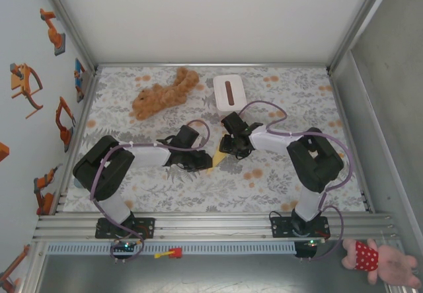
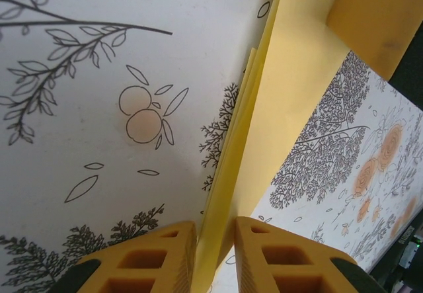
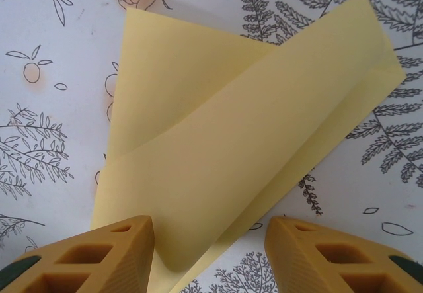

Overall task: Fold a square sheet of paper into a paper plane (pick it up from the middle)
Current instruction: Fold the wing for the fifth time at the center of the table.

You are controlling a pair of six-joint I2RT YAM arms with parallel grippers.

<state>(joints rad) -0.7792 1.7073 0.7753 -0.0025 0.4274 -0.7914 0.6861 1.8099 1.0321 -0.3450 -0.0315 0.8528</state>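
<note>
Pinching the folded yellow sheet [image 2: 291,101] edge-on, the left tool [image 2: 215,227] stands narrow; the right tool [image 3: 210,225] gapes wide astride the sheet's rounded fold, over the floral surface [image 3: 46,174], between both arms, near the white box [image 1: 230,92].

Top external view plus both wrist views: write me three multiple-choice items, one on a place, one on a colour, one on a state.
1. The white box stands
A. right of the brown plush toy, at the far side of the table
B. at the near edge
C. under the paper
2. The folded paper is
A. white
B. pale yellow
C. blue
3. The right claw is
A. shut on the box
B. shut on the plush toy
C. open
Key: 1 A, box and toy lie side by side at the far side; 2 B, it looks yellow in both wrist views; 3 C, its fingers stand wide apart.
</note>
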